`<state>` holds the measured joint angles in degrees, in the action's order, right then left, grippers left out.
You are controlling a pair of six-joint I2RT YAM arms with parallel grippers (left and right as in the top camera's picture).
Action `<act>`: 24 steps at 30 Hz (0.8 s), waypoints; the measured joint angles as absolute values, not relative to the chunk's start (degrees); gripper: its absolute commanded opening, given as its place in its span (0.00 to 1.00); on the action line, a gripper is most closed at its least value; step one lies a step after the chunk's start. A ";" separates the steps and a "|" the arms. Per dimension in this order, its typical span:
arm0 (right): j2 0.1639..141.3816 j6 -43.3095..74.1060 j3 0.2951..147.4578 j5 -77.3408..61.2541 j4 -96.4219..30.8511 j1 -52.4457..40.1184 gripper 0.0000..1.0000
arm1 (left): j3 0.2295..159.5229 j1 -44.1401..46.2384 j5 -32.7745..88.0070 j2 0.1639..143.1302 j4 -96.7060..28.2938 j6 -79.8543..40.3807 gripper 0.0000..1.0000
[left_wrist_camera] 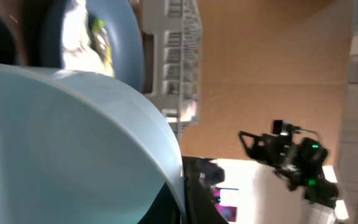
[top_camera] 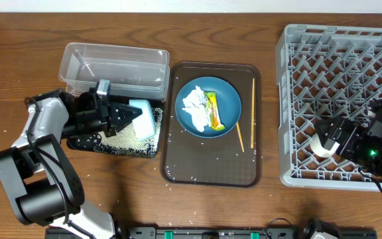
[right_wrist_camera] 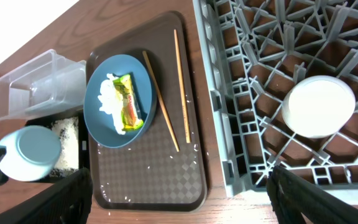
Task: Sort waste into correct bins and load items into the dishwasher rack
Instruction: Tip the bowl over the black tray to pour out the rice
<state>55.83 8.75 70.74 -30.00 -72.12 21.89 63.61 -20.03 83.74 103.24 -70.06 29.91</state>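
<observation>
My left gripper (top_camera: 126, 117) is shut on a pale blue bowl (top_camera: 143, 118), held tilted on its side over the black tray (top_camera: 155, 150), which has white rice (top_camera: 126, 137) in it. The bowl fills the lower left of the left wrist view (left_wrist_camera: 73, 143). The blue plate (top_camera: 227, 99) on the brown tray holds a crumpled tissue (top_camera: 194, 101) and a yellow-green wrapper (top_camera: 214, 109). Two chopsticks (top_camera: 253, 113) lie to its right. My right gripper (right_wrist_camera: 179, 193) is open above the grey rack (top_camera: 337, 53), near a white bowl (right_wrist_camera: 321, 106) lying in the rack.
The clear tub (top_camera: 111, 66) stands behind the black tray. The brown tray (top_camera: 211, 166) sits mid-table with loose rice grains scattered on it. The rack's near-left corner (right_wrist_camera: 229, 180) shows between my right fingers in the right wrist view.
</observation>
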 measured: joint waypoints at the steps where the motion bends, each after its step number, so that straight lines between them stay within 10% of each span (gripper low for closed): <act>1: 55.83 8.75 70.74 -30.00 -72.05 21.89 0.88 | 63.44 -19.94 84.49 103.24 -70.67 30.52 0.06; 24: 55.83 8.75 70.74 -30.50 -72.58 21.89 0.89 | 64.79 7.09 82.24 97.65 -68.29 31.22 0.06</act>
<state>55.83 8.75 70.74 -30.50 -72.58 21.89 64.79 7.09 82.24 97.65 -68.29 31.22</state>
